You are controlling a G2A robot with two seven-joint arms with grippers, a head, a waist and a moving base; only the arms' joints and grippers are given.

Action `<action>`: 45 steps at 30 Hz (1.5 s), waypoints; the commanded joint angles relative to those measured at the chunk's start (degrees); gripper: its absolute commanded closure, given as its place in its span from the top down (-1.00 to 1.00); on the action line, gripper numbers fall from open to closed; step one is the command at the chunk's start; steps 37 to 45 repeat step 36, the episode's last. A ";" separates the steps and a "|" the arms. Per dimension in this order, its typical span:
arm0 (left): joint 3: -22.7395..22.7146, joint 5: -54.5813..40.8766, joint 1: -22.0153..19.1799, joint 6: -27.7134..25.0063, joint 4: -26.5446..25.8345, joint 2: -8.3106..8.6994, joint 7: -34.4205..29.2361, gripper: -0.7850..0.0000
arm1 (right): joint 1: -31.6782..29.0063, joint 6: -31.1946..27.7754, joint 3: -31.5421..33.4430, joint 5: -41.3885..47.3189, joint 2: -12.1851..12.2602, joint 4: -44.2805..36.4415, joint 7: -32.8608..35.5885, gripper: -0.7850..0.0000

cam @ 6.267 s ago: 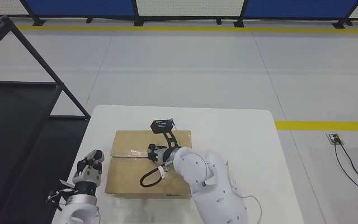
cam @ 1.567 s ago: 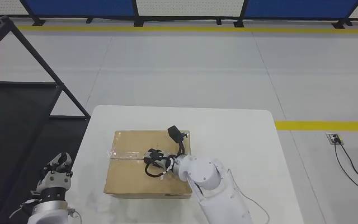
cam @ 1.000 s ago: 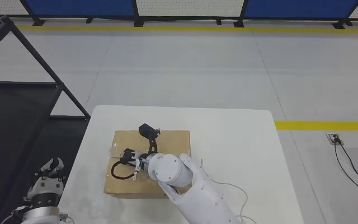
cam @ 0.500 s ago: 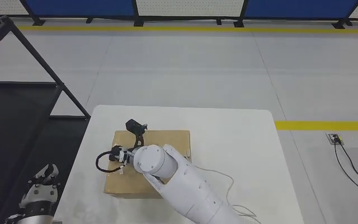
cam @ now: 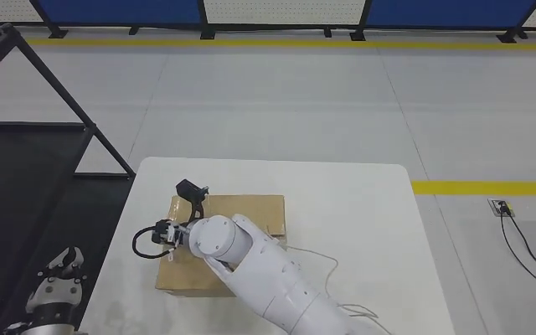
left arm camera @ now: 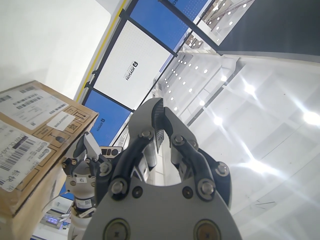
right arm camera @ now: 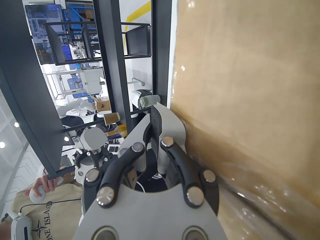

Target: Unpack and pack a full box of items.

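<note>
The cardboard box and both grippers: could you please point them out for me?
cardboard box (cam: 261,209): top view, bare part of its top face.
right gripper (right arm camera: 156,111): right wrist view, between its shut fingertips.
left gripper (left arm camera: 160,106): left wrist view, between its shut fingertips.

grey floor (cam: 276,100) w/ yellow line (cam: 251,42), blue panels (cam: 117,10) behind.

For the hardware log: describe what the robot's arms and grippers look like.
The right arm has smooth, rounded white shells, and a black cable loops at its wrist. The right gripper and left gripper are built alike: a pale grey base plate, black linkage bars with silver bolts, and white fingers faced with black ribbed pads.
</note>
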 commanded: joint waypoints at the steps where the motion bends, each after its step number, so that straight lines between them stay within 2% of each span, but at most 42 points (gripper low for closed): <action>1: -0.10 0.02 -0.03 0.13 0.05 0.04 -0.16 -1.00 | 0.21 -1.51 -0.01 -0.34 -0.16 0.51 0.00 -1.00; 7: -0.56 -0.62 -0.25 0.91 0.23 0.18 -0.82 -1.00 | -1.02 -8.42 2.47 -2.07 0.71 -3.70 -4.18 -1.00; 11: -0.60 -1.10 -0.55 1.79 0.02 0.31 -1.63 -1.00 | -6.13 -10.49 6.67 -6.41 3.30 -14.53 -8.78 -1.00; 14: -0.33 -0.91 -0.75 2.26 -0.30 0.41 -2.39 -1.00 | -13.74 -9.15 11.31 -11.69 6.00 -27.81 -10.57 -1.00; 17: 0.03 -0.55 -0.97 2.69 -0.60 0.51 -2.88 -1.00 | -23.39 -7.43 16.91 -15.46 8.67 -43.30 -6.98 -1.00; 19: 0.33 -0.30 -1.19 2.96 -0.94 0.58 -3.15 -0.81 | -29.64 -6.70 20.76 -18.01 10.15 -52.71 -5.09 -1.00; 22: 0.65 -0.28 -1.36 3.27 -1.48 0.66 -3.41 -0.85 | -37.67 -7.71 25.68 -18.56 11.67 -63.60 -2.50 -1.00; 24: 0.74 -0.26 -1.42 3.36 -1.64 0.70 -3.46 -0.76 | -41.82 -8.49 28.08 -18.38 12.36 -68.81 -1.69 -1.00; 26: 0.69 -0.33 -1.54 3.59 -1.70 0.76 -3.46 -0.47 | -45.29 -9.19 30.01 -18.26 12.88 -72.87 -1.96 -1.00; 28: 0.51 -0.31 -1.73 4.00 -1.64 0.84 -3.41 -0.04 | -48.16 -9.84 31.74 -17.85 13.29 -76.22 -2.74 -1.00; 29: 0.39 -0.24 -1.86 4.25 -1.63 0.89 -3.24 1.00 | -49.47 -10.20 32.46 -17.48 13.47 -77.54 -3.10 -1.00; 31: 0.24 -0.34 -2.16 4.82 -1.71 0.97 -2.82 1.00 | -52.00 -10.98 34.12 -17.19 13.80 -79.87 -4.79 -1.00; 32: 0.19 -0.45 -2.32 5.04 -1.83 1.00 -2.58 1.00 | -53.24 -11.33 34.82 -16.98 13.94 -80.79 -5.71 -0.86; 33: 0.14 -0.45 -2.41 5.22 -2.01 1.03 -2.35 1.00 | -54.42 -11.74 35.33 -15.84 14.07 -81.43 -5.89 -0.31; 34: 0.11 -0.48 -2.44 5.38 -2.23 1.06 -2.14 1.00 | -55.53 -11.79 36.13 -14.87 14.21 -81.85 -6.03 0.73; 35: 0.08 -0.57 -2.44 5.45 -2.47 1.08 -2.02 1.00 | -56.16 -11.59 36.71 -14.53 14.32 -82.13 -6.15 1.00; 45: 0.07 -0.60 -2.42 5.48 -2.54 1.08 -1.97 1.00 | -56.16 -11.59 36.71 -14.53 14.32 -82.13 -6.15 1.00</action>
